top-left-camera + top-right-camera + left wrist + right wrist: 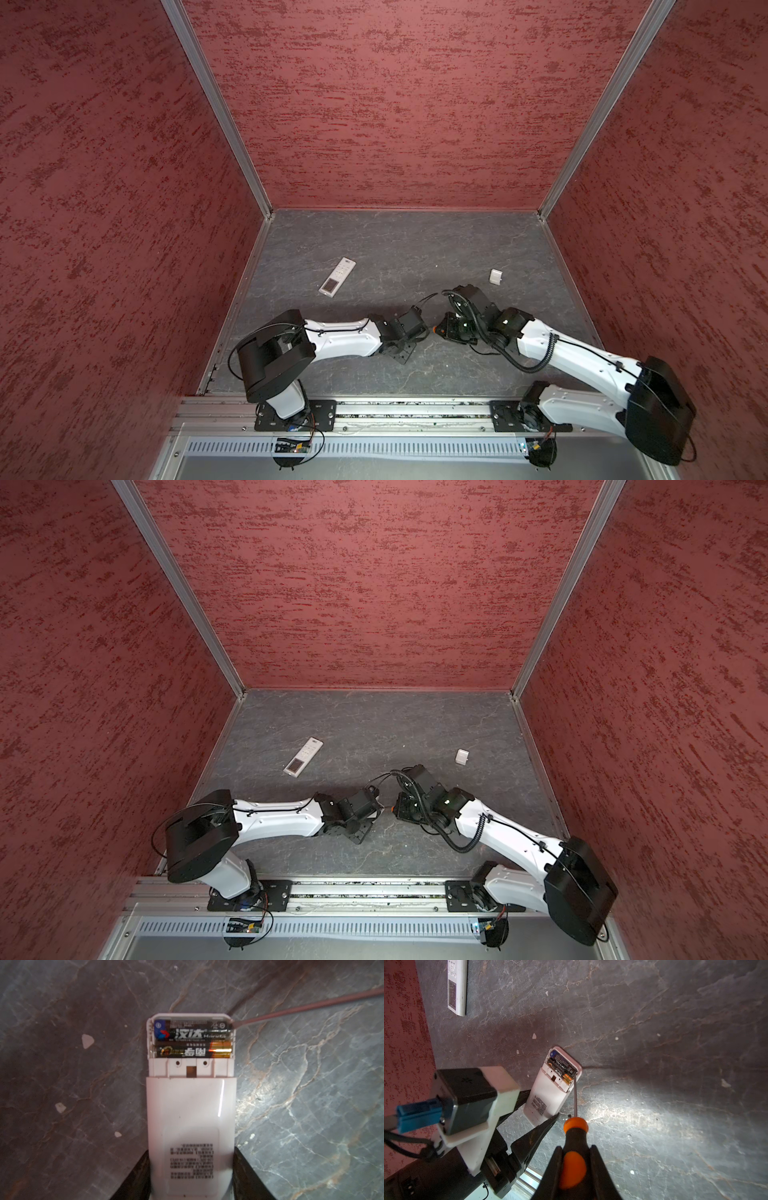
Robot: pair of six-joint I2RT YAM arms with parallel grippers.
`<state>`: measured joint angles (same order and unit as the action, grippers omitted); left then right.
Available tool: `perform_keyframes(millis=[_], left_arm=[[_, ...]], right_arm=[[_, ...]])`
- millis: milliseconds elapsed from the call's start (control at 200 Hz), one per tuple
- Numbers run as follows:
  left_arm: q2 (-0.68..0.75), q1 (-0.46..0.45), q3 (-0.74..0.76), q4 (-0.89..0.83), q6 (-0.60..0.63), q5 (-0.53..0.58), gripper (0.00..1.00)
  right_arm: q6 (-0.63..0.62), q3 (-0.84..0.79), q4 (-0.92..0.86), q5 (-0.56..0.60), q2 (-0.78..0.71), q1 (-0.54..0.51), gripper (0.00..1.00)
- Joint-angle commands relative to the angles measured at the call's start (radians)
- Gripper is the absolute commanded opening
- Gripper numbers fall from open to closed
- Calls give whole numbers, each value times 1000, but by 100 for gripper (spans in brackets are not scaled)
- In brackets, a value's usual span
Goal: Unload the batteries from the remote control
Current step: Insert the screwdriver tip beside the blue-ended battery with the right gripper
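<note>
While the right gripper (575, 1148) clenches the orange-and-black-handled screwdriver (576, 1126) and the left gripper (191, 1157) clamps the white plastic remote control (190, 1105) mid-table, both dark cylindrical batteries (193, 1051) sit in its open bay (149, 1043) — pry the outermost cell (192, 1032) up gently, remote steady.

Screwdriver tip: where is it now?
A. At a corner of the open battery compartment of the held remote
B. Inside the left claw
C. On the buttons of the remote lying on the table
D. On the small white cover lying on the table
A: the screwdriver in the right claw reaches the compartment corner, by one end of the blue-marked battery in the remote that the left claw holds.
</note>
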<state>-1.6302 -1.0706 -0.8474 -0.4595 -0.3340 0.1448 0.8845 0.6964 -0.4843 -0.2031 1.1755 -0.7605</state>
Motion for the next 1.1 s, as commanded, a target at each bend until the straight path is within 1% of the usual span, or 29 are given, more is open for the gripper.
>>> perform_keyframes(millis=[0, 276, 421, 1092], left_arm=[[-61, -30, 33, 52, 16, -103, 21], [-68, -41, 33, 59, 16, -105, 20], [-67, -45, 38, 59, 15, -105, 19], [-79, -52, 41, 67, 9, -112, 18]], right_arm=[[27, -20, 94, -44, 13, -5, 0], [69, -43, 203, -85, -22, -5, 0], [83, -49, 229, -88, -33, -5, 0], [74, -13, 198, -88, -55, -5, 0]])
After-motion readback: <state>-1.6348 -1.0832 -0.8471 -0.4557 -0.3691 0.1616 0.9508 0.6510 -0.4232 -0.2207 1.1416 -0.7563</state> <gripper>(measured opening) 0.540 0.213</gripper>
